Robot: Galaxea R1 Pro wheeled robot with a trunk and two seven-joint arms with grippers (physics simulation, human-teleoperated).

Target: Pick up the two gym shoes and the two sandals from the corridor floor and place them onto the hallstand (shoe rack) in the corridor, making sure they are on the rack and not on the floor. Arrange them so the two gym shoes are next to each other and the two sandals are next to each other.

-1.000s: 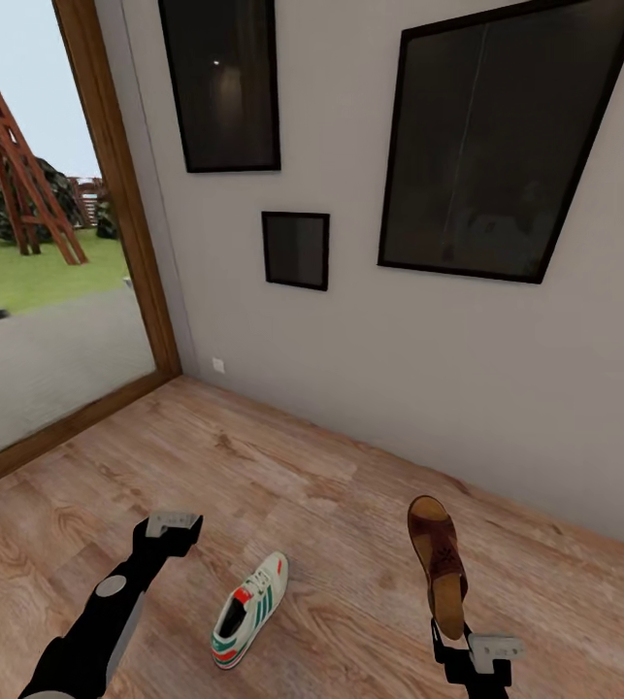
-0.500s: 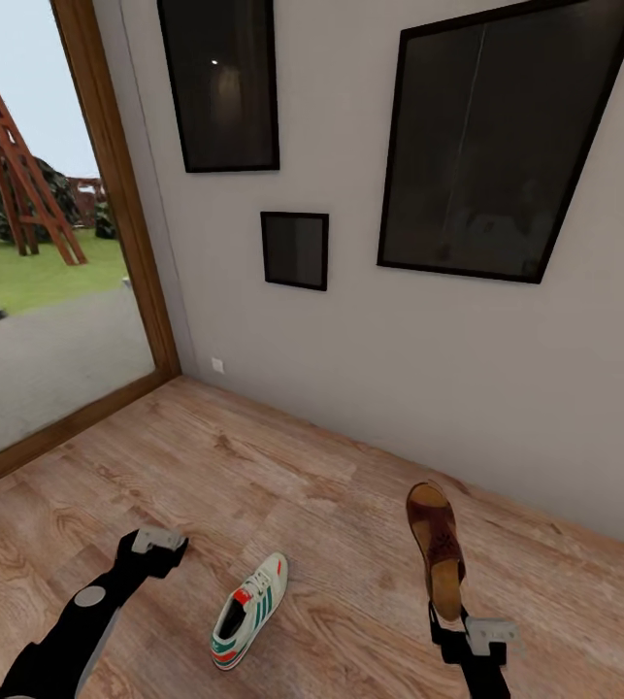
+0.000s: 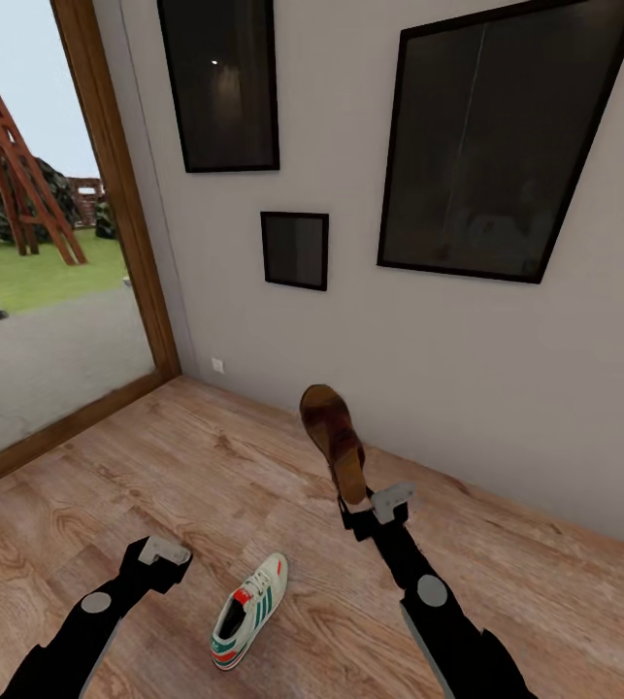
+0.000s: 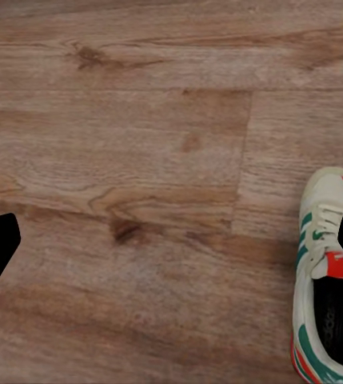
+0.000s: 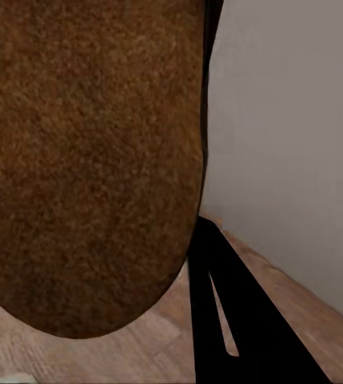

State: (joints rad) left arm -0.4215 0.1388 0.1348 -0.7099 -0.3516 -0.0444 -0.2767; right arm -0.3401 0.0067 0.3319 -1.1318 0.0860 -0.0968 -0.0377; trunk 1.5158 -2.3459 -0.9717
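Right wrist view: sandal [image 5: 91,160] close-up, cropped.

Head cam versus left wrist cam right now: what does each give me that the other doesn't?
Head view alone: the right pincer shut on a sandal held up off the floor, the wall with dark frames, the glass door.
Left wrist view alone: close detail of the gym shoe: laces, red tongue label, green stripes.
Both: that one gym shoe lying on the corridor floor, beside the open left pincer.
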